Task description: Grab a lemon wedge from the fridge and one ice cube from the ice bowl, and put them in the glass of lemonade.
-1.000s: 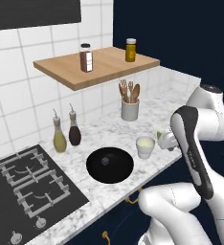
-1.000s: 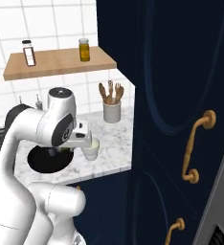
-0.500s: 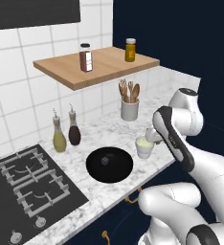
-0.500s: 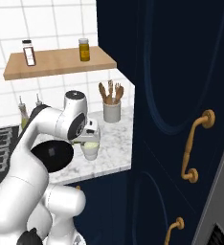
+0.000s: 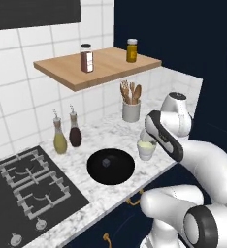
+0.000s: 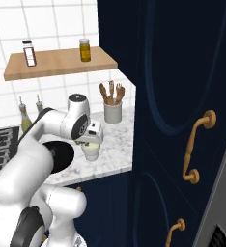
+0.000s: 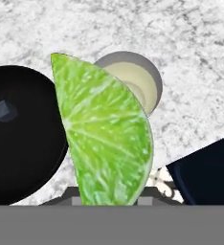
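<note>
The lemon wedge (image 7: pixel 104 139), bright yellow-green, stands tall in the hand view, rising from between the finger tips; my gripper (image 6: pixel 89 140) is shut on it. Just beyond it sits the glass of lemonade (image 7: pixel 142 83), a pale tumbler on the marble counter. The hand hangs directly over this glass (image 5: pixel 147 148). Left of the glass lies the black ice bowl (image 5: pixel 110 166), and one small grey ice cube (image 7: pixel 1 110) rests in it. A grey strip of the fridge (image 6: pixel 223 193) shows at the right edge of the right base view.
A grey holder of wooden utensils (image 5: pixel 131 104) stands behind the glass, and two oil bottles (image 5: pixel 67 135) stand by the wall. Left of the bowl is the stove (image 5: pixel 23 189). A wooden shelf (image 5: pixel 98 65) with two jars hangs overhead. Navy cabinets (image 6: pixel 173 96) rise to the right.
The arm has swung left from the counter's right end, bringing the hand and the wedge over the glass. Bowl, glass and ice cube have stayed put.
</note>
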Controlling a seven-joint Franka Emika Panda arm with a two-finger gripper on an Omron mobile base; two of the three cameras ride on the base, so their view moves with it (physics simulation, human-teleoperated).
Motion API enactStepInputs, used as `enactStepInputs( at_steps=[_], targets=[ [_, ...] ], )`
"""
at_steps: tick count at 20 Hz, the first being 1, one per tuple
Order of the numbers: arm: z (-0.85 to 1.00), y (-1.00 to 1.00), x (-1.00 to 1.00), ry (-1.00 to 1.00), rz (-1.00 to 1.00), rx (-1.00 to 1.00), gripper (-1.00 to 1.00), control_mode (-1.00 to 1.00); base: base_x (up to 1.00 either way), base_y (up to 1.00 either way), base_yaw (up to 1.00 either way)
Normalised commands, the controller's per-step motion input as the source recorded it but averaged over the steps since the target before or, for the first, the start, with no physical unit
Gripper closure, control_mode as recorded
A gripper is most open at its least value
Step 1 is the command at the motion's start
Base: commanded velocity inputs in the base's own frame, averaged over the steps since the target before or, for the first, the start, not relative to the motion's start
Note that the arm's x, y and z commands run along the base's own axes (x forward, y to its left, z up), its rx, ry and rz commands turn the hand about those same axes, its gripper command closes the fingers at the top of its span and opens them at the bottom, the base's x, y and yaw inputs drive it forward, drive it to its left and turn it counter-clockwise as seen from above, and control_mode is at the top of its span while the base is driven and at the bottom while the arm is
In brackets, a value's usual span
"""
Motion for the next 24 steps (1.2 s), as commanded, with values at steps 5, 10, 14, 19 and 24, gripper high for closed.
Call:
enactStepInputs(
  at_steps=[5, 10, 14, 19, 24],
  targets=[
    [-0.10, 0.01, 0.23, 0.00, -0.06, -0.01, 1.00, -1.00, 0.00, 0.00, 0.00],
    [-0.01, 0.01, 0.09, 0.00, -0.05, 0.00, 1.00, -1.00, 0.00, 0.00, 0.00],
    [0.00, 0.01, 0.21, 0.00, -0.02, 0.00, 1.00, -1.00, 0.00, 0.00, 0.00],
    [-0.03, 0.00, 0.63, 0.03, -0.02, -0.01, 1.00, -1.00, 0.00, 0.00, 0.00],
    [-0.20, 0.00, 0.00, 0.00, 0.00, 0.00, 1.00, -1.00, 0.00, 0.00, 0.00]
  ],
)
